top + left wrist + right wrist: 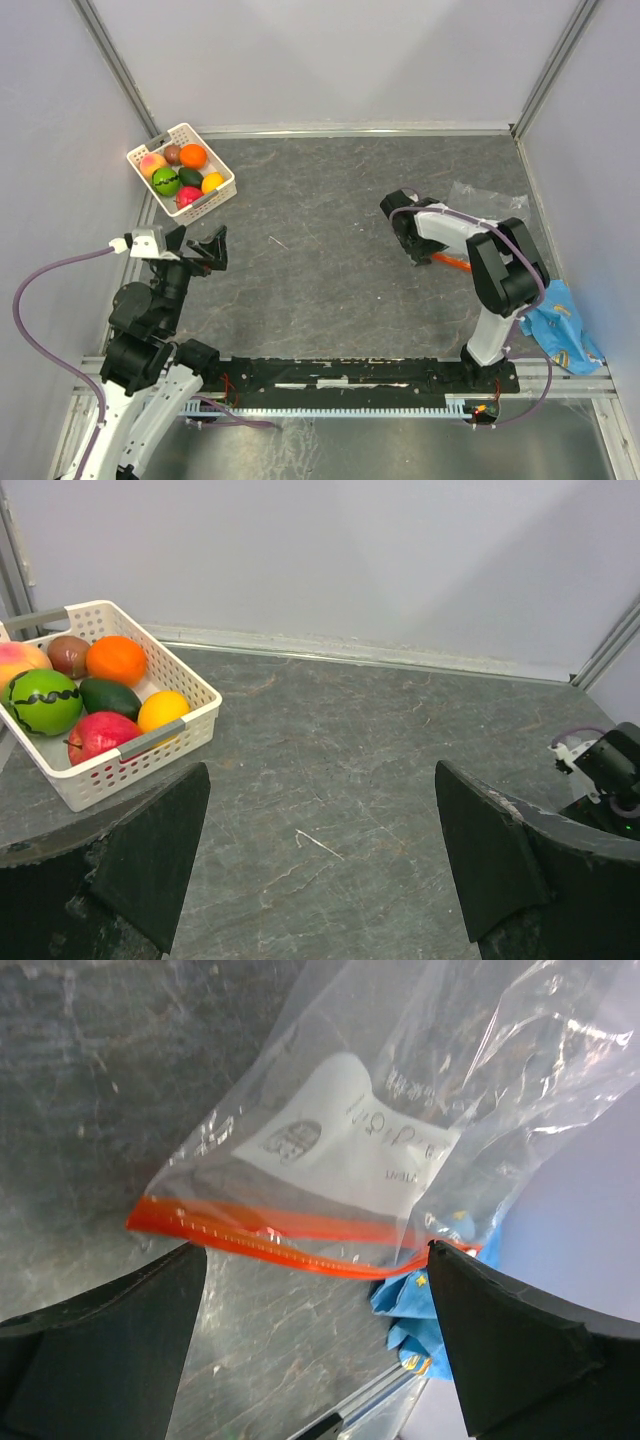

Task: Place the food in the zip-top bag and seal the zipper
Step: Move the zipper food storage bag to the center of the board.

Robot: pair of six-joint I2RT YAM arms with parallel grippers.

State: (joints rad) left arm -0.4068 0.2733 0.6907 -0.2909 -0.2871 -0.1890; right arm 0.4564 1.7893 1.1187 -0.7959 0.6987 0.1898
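Bag clear, crinkly; zipper thin orange-red strip

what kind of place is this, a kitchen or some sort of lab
Most likely a robot lab test cell, not a kitchen: left arm and right arm bolted along a table edge, bare grey walls with metal frame posts, and toy fruit in a white basket.
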